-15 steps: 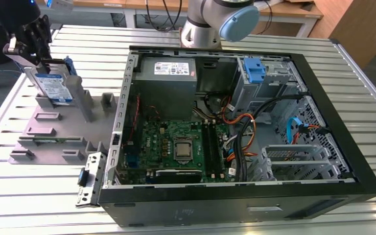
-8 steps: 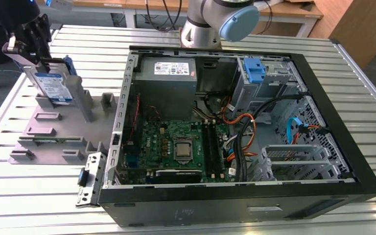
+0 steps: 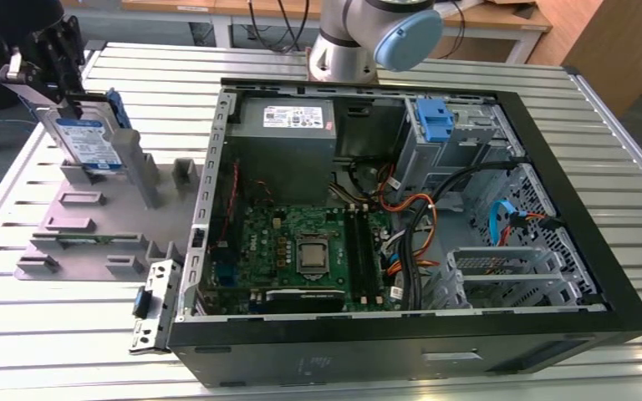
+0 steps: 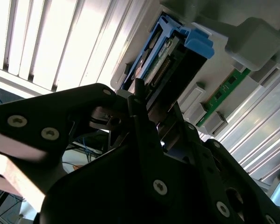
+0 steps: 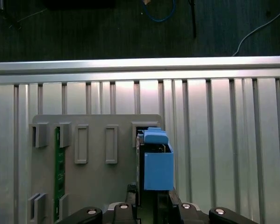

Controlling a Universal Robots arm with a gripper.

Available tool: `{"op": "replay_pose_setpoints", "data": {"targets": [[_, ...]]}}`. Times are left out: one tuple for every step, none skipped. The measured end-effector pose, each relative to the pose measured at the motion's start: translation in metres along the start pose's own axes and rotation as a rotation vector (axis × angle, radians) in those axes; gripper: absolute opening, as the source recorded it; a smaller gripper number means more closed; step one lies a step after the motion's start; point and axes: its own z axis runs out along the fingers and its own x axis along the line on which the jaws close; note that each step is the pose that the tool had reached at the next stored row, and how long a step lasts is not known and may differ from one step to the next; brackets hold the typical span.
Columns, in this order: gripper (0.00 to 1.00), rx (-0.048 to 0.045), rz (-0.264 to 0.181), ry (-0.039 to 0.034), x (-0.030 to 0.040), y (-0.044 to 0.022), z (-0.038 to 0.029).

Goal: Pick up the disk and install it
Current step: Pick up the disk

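End effector was clamped on the disk, with a dark finger pressed against each broad side of it. In the exterior view the disk stood upright on its short edge, directly beneath the end effector, white-and-blue label facing the camera and blue carrier bracket running along its edges. In the second wrist view the fingers closed around the disk near its connector end, with the blue bracket tab at the end farthest from the end effector. In the first wrist view the disk appeared edge-on, reaching away from the end effector toward a slot in the grey fixture tray. The disk's lower edge still sat in that slot.

The fixture tray lay flat on the slatted metal table just below the end effector, carrying several upright grey posts. A green memory module rested in the tray, near the disk but apart from it.

Well apart from the end effector, toward the exterior view's right, an open computer case lay on its side on the table. Inside it were a green motherboard, a grey power supply box and a tall blue latch piece. The robot arm rose behind the case.
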Motion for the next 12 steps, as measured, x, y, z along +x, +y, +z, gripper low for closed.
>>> {"op": "replay_pose_setpoints", "data": {"targets": [[0.35,-0.0001,0.000,0.0002,0.0000,0.0000,-0.0001],[0.35,-0.0001,0.000,0.0003,0.0000,0.0000,-0.0001],[0.35,-0.0002,0.000,0.0003,0.0000,0.0000,-0.0001],[0.35,-0.0001,0.000,0.0003,0.0000,0.0000,-0.0001],[0.35,-0.0001,0.000,0.0003,0.0000,0.0000,-0.0001],[0.35,-0.0001,0.000,0.0003,0.0000,0.0000,-0.0001],[0.35,-0.0002,0.000,0.0004,0.0000,0.0000,-0.0001],[0.35,-0.0001,0.000,0.0004,0.0000,0.0000,-0.0001],[0.35,-0.0001,0.000,0.0004,0.0000,0.0000,-0.0001],[0.35,-0.0002,0.000,0.0004,0.0000,0.0000,-0.0001],[0.35,-0.0002,0.000,0.0004,0.0000,0.0000,-0.0001],[0.35,-0.0002,0.000,0.0005,0.0000,0.0000,-0.0003]]}}
